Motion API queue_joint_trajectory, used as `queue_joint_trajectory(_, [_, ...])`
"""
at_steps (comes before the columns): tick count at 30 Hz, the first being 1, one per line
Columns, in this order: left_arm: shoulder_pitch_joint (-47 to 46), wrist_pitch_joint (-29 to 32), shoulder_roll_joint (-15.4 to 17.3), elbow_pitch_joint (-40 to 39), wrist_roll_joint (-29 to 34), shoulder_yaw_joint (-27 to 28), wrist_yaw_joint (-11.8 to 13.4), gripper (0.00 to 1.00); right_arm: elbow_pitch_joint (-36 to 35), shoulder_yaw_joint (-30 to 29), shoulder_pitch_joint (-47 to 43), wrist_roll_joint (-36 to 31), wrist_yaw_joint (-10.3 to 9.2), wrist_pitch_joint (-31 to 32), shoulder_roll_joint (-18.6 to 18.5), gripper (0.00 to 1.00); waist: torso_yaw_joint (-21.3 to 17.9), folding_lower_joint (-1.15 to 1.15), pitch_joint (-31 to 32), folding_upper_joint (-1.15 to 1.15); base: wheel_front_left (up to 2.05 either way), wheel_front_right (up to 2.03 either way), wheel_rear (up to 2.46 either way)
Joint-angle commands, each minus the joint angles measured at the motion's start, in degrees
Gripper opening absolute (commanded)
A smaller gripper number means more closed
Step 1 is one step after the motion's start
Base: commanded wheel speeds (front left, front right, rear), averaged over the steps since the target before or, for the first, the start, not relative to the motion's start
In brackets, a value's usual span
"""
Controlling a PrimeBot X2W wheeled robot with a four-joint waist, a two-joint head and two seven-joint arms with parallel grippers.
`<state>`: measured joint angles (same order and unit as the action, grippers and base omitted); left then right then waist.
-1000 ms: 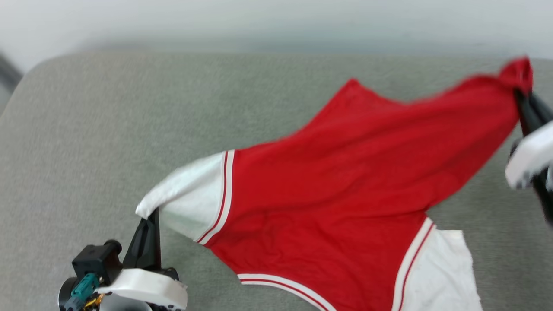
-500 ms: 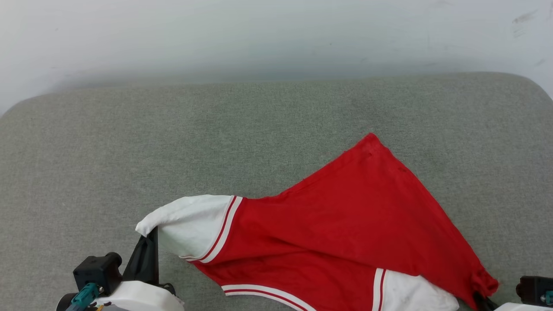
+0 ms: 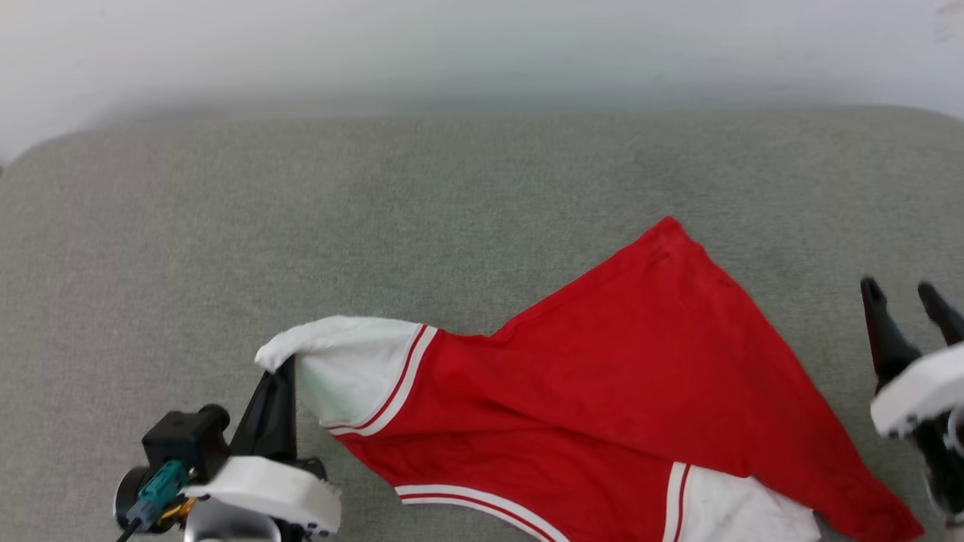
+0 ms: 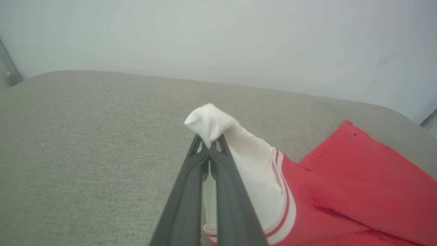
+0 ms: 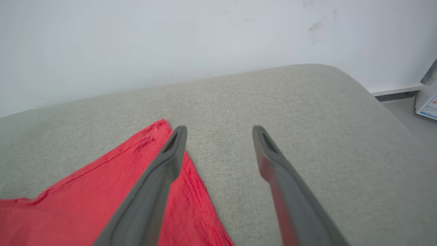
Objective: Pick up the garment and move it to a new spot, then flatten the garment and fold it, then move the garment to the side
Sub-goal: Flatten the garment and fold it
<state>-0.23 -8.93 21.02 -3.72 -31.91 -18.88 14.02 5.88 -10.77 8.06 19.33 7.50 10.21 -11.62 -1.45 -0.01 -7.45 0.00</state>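
The garment (image 3: 602,391) lies on the grey cushion (image 3: 376,211), toward its near right part, skewed and only half spread: one red corner (image 3: 670,226) points away from the robot, and a diagonal fold covers part of the right sleeve (image 3: 738,512). The left tool (image 4: 209,145) is clenched on the tip of the left sleeve (image 3: 354,369), holding it well above the cushion. The right tool (image 3: 898,290) stands open and empty, beside the garment's right edge and apart from it. The step in hand looks like flattening. To do it well, the right tool should take a fresh pinch low on the red corner (image 3: 896,527) nearest it, gripping a single layer if possible. Both arms should then draw apart gently until the fold opens. Pulling too hard on the sleeve tip could slip it out, so keep the tension even and bring the cloth low over the cushion
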Motion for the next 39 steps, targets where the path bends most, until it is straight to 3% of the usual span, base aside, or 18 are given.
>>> queue_joint_trajectory(1, [-2.2, -0.2, -0.3, -0.6, 0.6, -0.5, -0.4, 0.00, 2.2, 1.1, 4.9, 1.7, -0.02, 1.4, -1.3, 1.00, 1.7, 0.01, -2.8, 0.00, 0.00, 0.00, 0.00])
queue_joint_trajectory(4, [-5.0, -0.5, -0.9, -0.6, 1.1, -1.3, -1.4, 0.00, 7.1, 3.1, 12.4, 3.8, -0.02, 6.9, -3.5, 1.00, 3.6, 0.01, -5.5, 0.00, 0.00, 0.00, 0.00])
queue_joint_trajectory(9, [-9.3, -1.3, -2.0, -0.1, 2.0, -2.8, -2.8, 0.00, 14.8, 7.8, 24.2, 7.1, -0.02, 23.0, -7.7, 1.00, 6.8, 0.01, -10.0, 0.00, 0.00, 0.00, 0.00])
queue_joint_trajectory(13, [-11.9, -2.1, -3.2, 0.7, 2.5, -3.9, -3.6, 0.00, 19.0, 11.7, 31.2, 8.0, -0.01, 31.1, -8.9, 1.00, 8.6, 0.01, -12.6, 0.00, 0.00, 0.00, 0.00])
queue_joint_trajectory(20, [-14.9, -3.2, -4.5, 1.8, 2.9, -4.9, -4.8, 0.00, 25.9, 18.8, 37.1, 8.7, -0.01, 32.3, -9.4, 1.00, 10.5, 0.01, -15.9, 0.00, 0.00, 0.00, 0.00])
queue_joint_trajectory(26, [-15.9, -3.5, -4.6, 2.6, 2.9, -5.1, -5.1, 0.00, 33.8, 24.7, 35.8, 12.1, -0.02, 34.3, -8.8, 1.00, 10.8, 0.01, -16.8, 0.00, 0.00, 0.00, 0.00])
queue_joint_trajectory(27, [-15.8, -3.6, -4.5, 2.8, 2.8, -5.0, -5.0, 0.00, 35.1, 25.7, 35.4, 12.5, -0.02, 35.6, -8.8, 0.75, 10.7, 0.01, -16.8, 0.00, 0.00, 0.00, 0.00])
queue_joint_trajectory(28, [-15.8, -3.7, -4.5, 3.0, 2.7, -5.0, -5.0, 0.00, 36.1, 26.4, 35.1, 13.1, -0.01, 36.3, -8.7, 0.20, 10.6, 0.01, -16.6, 0.00, 0.00, 0.00, 0.00])
queue_joint_trajectory(29, [-15.8, -3.7, -4.5, 3.0, 2.7, -5.0, -5.0, 0.00, 36.1, 26.4, 35.1, 13.1, -0.01, 36.3, -8.7, 0.20, 10.6, 0.01, -16.6, 0.00, 0.00, 0.00, 0.00])
queue_joint_trajectory(30, [-15.6, -3.7, -4.5, 3.2, 2.6, -5.0, -5.0, 0.00, 36.8, 26.9, 35.1, 13.6, -0.01, 36.7, -8.6, 0.00, 10.5, 0.01, -16.4, 0.00, 0.00, 0.00, 0.00])
queue_joint_trajectory(39, [-14.6, -3.5, -2.7, 5.4, 1.7, -3.4, -4.5, 0.00, 33.8, 29.8, 39.6, 15.6, -0.02, 28.4, -10.9, 0.00, 8.5, 0.01, -9.8, 0.00, 0.00, 0.00, 0.00])
